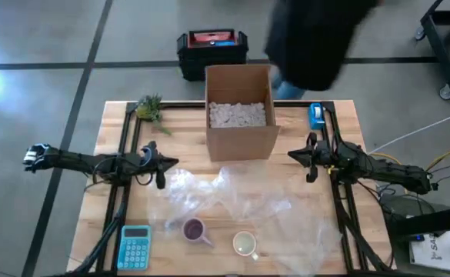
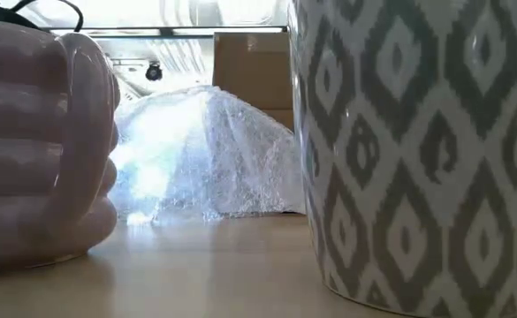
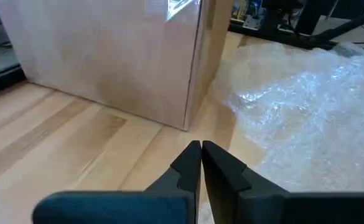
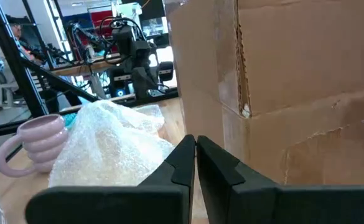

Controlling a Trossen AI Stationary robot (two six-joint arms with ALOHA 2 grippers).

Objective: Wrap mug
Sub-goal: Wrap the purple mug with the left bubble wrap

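Two mugs stand on their bases near the table's front edge. One is a ribbed lilac mug (image 1: 195,229) (image 2: 37,141) (image 4: 35,143); the other is a white mug with a grey diamond pattern (image 1: 245,245) (image 2: 417,150). A crumpled sheet of clear bubble wrap (image 1: 240,204) (image 3: 306,112) (image 4: 107,146) lies on the table, with both mugs just in front of it. My left gripper (image 1: 171,163) (image 3: 200,155) hovers shut at the sheet's left far corner. My right gripper (image 1: 294,155) (image 4: 195,149) hovers shut at its right far side. Neither holds anything.
An open cardboard box (image 1: 240,115) (image 3: 107,56) (image 4: 294,74) with white filling stands at the table's far middle, between the grippers. A blue calculator (image 1: 135,246) lies front left, a tape dispenser (image 1: 315,115) back right, a small plant (image 1: 149,108) back left. A person (image 1: 317,31) stands behind the table.
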